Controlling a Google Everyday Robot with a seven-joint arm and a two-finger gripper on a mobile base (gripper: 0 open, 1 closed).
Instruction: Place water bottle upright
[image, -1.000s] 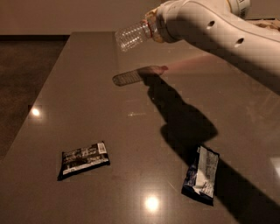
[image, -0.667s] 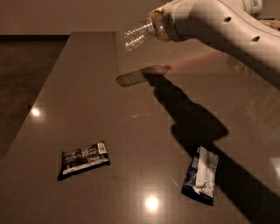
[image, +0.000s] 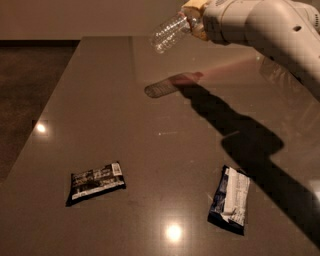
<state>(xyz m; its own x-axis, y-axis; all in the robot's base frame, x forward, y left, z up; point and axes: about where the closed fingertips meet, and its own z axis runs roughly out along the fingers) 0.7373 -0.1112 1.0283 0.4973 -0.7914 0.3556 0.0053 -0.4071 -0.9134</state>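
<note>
camera view: your gripper (image: 193, 21), high over the table's (image: 100, 100) far end, pinches the water bottle (image: 169, 33) by one end, body slanting down-left of it in mid-air; carry step, so next you likely rotate it vertical, then lower.

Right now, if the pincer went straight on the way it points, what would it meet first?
The pincer, high above the table, grips the water bottle; down-left past it lies only bare tabletop, though depth is unclear.
</note>
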